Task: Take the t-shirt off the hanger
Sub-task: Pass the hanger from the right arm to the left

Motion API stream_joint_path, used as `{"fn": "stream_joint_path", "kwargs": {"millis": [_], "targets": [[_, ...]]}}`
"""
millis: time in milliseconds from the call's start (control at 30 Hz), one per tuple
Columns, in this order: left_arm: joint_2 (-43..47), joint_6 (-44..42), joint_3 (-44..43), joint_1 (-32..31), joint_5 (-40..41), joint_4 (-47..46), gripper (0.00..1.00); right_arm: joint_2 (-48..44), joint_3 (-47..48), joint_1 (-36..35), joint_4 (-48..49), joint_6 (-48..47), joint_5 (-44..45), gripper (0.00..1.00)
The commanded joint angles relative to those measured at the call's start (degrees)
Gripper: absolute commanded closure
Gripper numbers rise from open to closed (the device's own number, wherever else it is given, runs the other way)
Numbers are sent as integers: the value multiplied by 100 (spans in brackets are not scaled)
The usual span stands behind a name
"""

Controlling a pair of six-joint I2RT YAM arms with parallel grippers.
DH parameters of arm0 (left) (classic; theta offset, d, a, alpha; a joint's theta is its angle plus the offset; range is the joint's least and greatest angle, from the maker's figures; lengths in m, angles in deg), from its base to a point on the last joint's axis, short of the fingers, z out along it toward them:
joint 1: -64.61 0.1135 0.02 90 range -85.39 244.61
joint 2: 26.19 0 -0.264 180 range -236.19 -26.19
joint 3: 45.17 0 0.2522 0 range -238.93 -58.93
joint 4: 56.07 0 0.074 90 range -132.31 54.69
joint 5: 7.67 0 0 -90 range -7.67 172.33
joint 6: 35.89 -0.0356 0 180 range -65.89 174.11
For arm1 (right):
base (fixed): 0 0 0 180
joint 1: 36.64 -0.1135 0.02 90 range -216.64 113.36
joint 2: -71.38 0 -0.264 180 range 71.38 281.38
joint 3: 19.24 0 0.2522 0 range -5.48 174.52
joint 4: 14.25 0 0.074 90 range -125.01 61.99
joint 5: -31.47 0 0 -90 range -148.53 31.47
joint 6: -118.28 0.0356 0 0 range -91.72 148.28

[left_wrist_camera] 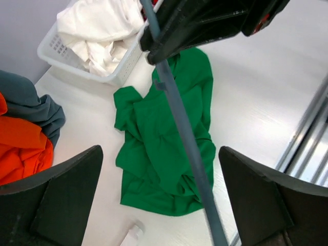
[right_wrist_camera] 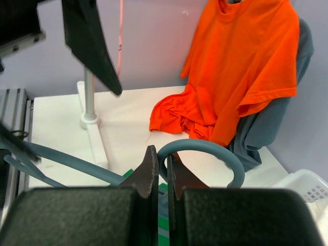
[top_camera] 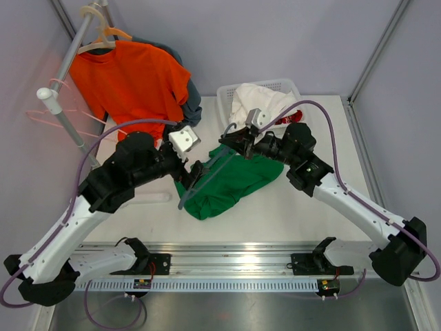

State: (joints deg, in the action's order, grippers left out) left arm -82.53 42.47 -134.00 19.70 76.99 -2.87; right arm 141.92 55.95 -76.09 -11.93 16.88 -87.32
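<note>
The green t-shirt [top_camera: 227, 183] [left_wrist_camera: 154, 148] lies crumpled on the white table. A grey-blue hanger [top_camera: 207, 172] [left_wrist_camera: 184, 138] slants above it. My right gripper [top_camera: 231, 138] [right_wrist_camera: 162, 154] is shut on the neck of the hanger below its hook [right_wrist_camera: 205, 148]. My left gripper [top_camera: 196, 176] [left_wrist_camera: 160, 149] stands wide open. The hanger's bar passes between its fingers without touching either one. Whether any cloth still hangs on the bar near the right gripper I cannot tell.
A white basket [top_camera: 227, 96] with white cloth stands at the back. An orange t-shirt [top_camera: 134, 79] [right_wrist_camera: 246, 61] and a grey garment [top_camera: 193, 103] hang from the rack pole [top_camera: 65, 117] at the back left, beside pink hangers [top_camera: 52, 114]. The rack's white foot [top_camera: 148, 198] lies under my left arm.
</note>
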Motion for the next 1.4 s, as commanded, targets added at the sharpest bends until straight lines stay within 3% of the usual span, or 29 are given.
{"fn": "stream_joint_path", "kwargs": {"millis": [0,167,300,500,767,1000,1367], "targets": [[290,118,-350,236,-1037,239,1,-550,-148,-64,-34,-406,-521,100],[185,232,-473,544,-1679,450,1,-875,61,-64,-745,-591,-1198,100],[26,469,-491,895,-2661,486,2,-1069,53,-64,-861,-662,-1383,100],[105,1452,-36,1150,-3700,-260,14,-1069,220,-55,-922,-758,-1436,100],[-263,2692,396,1519,-5044,-1078,22,-841,431,-64,-817,-811,-1418,100],[-211,2921,695,1546,-5214,-1395,32,-542,616,-55,-746,-750,-1480,100],[-597,2966,678,1625,-5626,-1133,54,-454,677,-64,-702,-776,-1418,100]]}}
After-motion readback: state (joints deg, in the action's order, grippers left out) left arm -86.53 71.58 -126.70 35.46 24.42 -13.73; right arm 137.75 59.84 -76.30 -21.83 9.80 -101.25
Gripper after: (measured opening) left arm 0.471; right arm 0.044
